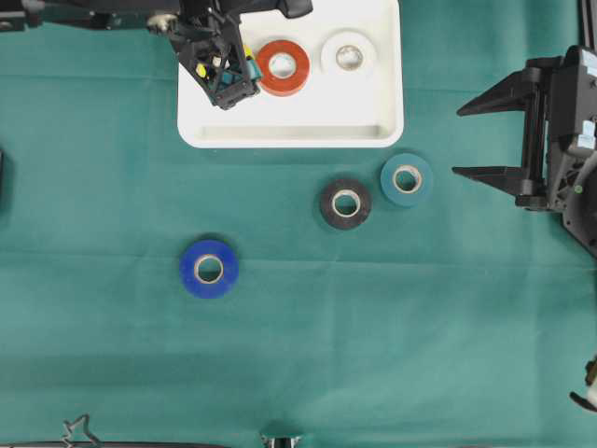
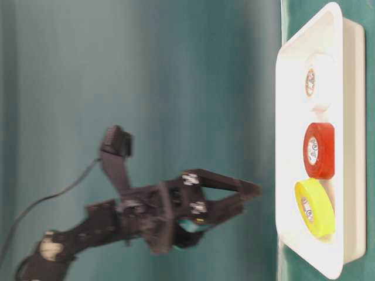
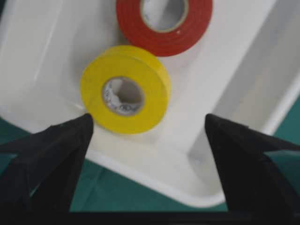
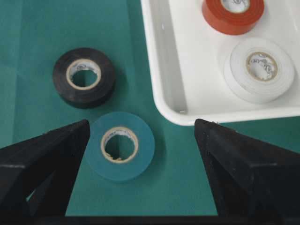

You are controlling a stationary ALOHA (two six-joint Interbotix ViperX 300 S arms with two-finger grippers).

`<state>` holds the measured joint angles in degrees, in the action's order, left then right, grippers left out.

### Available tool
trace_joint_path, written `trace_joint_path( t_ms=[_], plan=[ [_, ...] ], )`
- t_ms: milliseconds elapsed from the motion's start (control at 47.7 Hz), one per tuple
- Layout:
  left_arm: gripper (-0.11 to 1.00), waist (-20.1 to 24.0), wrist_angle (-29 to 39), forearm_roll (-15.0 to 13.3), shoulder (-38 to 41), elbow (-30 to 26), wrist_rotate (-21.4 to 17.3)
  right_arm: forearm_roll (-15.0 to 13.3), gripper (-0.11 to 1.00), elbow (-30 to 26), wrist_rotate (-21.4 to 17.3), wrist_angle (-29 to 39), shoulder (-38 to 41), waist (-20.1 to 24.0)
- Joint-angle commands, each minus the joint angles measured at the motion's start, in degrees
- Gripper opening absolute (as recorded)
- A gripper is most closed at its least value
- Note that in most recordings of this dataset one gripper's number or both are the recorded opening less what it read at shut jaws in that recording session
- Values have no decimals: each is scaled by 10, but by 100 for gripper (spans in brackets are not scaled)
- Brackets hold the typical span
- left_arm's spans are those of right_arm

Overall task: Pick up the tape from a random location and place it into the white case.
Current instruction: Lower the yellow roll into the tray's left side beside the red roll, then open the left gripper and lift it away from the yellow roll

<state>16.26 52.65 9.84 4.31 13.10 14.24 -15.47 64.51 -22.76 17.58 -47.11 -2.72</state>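
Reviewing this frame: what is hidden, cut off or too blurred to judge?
- Yellow tape: in the overhead view, almost wholly hidden under the left hand.
- White case: top edge cut off in the overhead view.
- Left hand in the table-level view: blurred.
- Blue tape: seen in the overhead view only.

Not much besides the green cloth, which has a faint fold line running across it. A bent wire clip thing sits at the cloth's bottom-left edge, and a small metal bit at the middle of that same edge. There's also a dark object on its left edge, can't tell what.
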Motion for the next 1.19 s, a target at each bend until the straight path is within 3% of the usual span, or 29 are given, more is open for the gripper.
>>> trace_joint_path(
  t_ms=[0, 189, 587, 1174],
  plan=[
    [95, -12, 25, 2, -27, -37, 0, -1, 89, -18, -1, -2, 2, -1],
    [95, -20, 74, 5, -59, -77, 0, -1, 89, -18, -1, 3, 2, -1],
    [95, -36, 40, 10, -87, -40, 3, -1, 89, -22, -2, 3, 2, -1],
    [95, -185, -77, 10, -98, -7, 3, -1, 89, -22, -1, 7, 2, -1]
  ],
)
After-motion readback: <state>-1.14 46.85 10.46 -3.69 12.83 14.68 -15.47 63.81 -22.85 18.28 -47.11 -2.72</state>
